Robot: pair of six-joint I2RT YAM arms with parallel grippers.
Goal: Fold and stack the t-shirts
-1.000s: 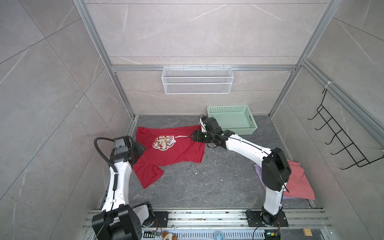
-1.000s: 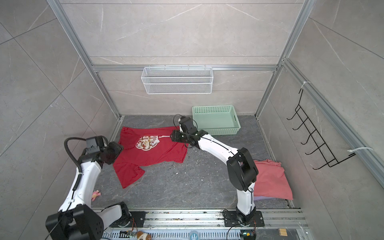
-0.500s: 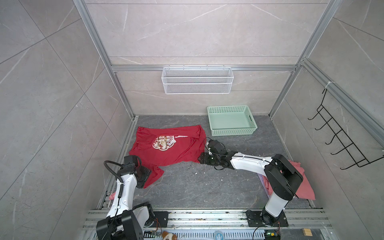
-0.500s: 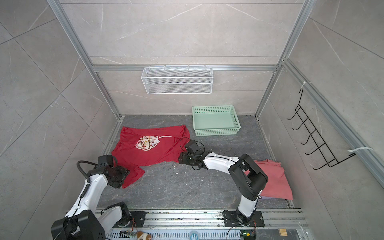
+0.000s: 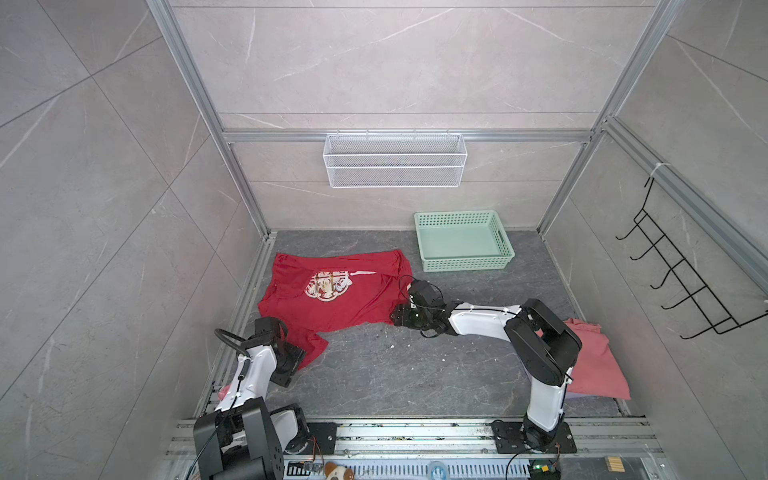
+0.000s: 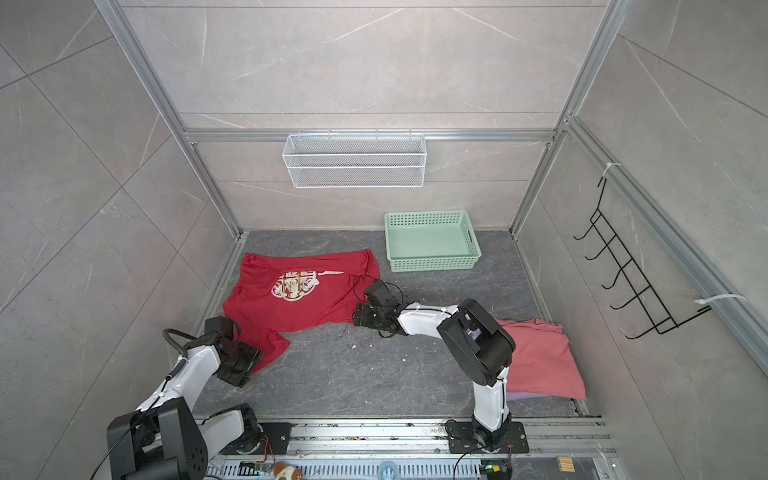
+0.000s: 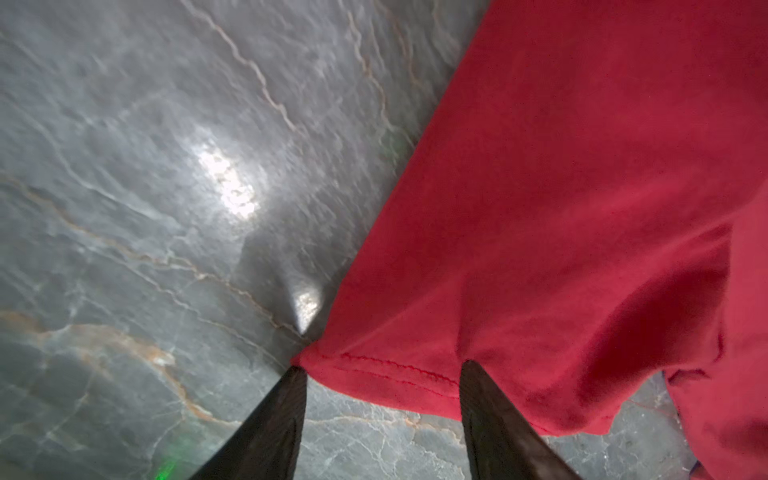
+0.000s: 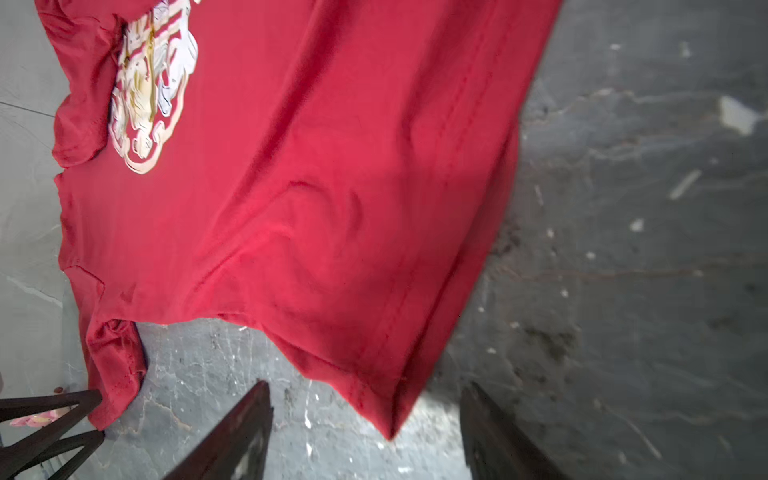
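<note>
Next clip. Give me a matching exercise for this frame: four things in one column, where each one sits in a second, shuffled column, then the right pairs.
Things
1. red t-shirt
2. salmon-pink t-shirt
3. mint-green basket
4. white wire basket

Places
A. hung on the back wall
B. lying on the floor, far right
C. spread on the floor left of the middle, print up
D. standing on the floor close to the back wall

Pairs: 1-C, 2-B, 3-D, 4-A
</note>
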